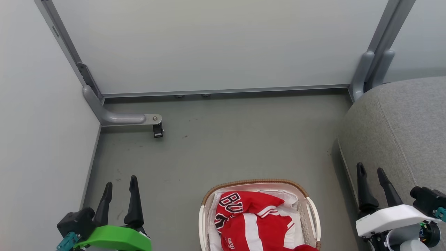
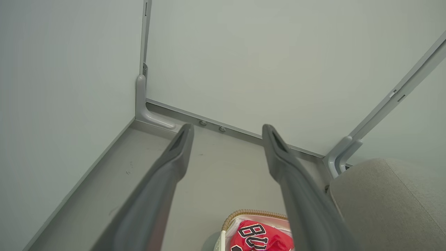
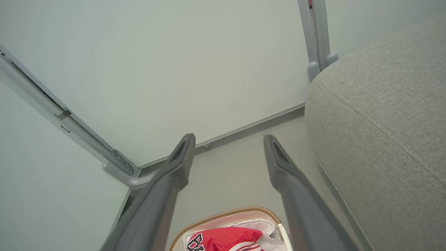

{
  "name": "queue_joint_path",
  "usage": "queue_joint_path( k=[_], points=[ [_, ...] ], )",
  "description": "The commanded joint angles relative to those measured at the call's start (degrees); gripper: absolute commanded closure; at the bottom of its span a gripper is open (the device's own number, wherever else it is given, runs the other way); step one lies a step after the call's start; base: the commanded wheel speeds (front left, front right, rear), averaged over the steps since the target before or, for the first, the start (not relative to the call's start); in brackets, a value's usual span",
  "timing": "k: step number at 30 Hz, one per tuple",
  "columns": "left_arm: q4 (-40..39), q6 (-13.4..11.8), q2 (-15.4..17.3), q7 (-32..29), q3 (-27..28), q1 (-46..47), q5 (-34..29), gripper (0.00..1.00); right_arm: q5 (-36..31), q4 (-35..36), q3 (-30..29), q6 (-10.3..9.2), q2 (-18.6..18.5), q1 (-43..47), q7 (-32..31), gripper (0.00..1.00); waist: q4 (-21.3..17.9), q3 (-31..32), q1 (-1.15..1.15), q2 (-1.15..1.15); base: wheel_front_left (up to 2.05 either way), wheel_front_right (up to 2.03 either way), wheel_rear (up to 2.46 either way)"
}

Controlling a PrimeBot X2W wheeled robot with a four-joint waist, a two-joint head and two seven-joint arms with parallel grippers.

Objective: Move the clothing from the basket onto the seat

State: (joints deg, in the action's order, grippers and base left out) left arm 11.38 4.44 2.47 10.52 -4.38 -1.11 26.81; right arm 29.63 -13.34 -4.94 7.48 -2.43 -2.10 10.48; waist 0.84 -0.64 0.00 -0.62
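Note:
Red clothing [image 1: 256, 219] with white stripes and black-and-white lettering lies bunched in the white basket [image 1: 312, 209] with a brown rim, on the floor at the bottom centre of the head view. The same clothing [image 2: 259, 238] [image 3: 223, 238] shows at the bottom of both wrist views. The grey seat [image 1: 400, 129] [image 3: 383, 122] [image 2: 390, 202] stands to the basket's right. My left gripper [image 1: 120, 183] is open and empty, left of the basket. Over the seat's near edge, my right gripper [image 1: 371, 170] is open with nothing between its fingers.
Pale partition walls enclose the grey floor [image 1: 223, 139] on the left and at the back. A grey bracket foot with a small black caster [image 1: 157, 129] juts from the left corner. Grey posts [image 1: 371, 73] stand behind the seat.

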Motion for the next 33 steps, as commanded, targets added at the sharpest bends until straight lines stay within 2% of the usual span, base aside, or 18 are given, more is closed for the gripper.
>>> queue_joint_path(
  k=[1,33],
  points=[
    [-0.2,-0.3,0.5,0.5,-0.1,-0.5,-1.7,0.00,-1.4,0.2,0.1,0.03,-0.4,0.4,0.5,0.00,0.0,0.0,0.00,0.43,0.00,0.00,0.00],
    [3.9,-1.4,0.6,4.2,-1.9,-1.3,-13.3,0.00,-14.3,-0.7,1.5,0.02,-0.6,1.5,4.2,0.00,0.3,-0.4,0.00,0.59,0.00,0.00,0.00]
  ],
)
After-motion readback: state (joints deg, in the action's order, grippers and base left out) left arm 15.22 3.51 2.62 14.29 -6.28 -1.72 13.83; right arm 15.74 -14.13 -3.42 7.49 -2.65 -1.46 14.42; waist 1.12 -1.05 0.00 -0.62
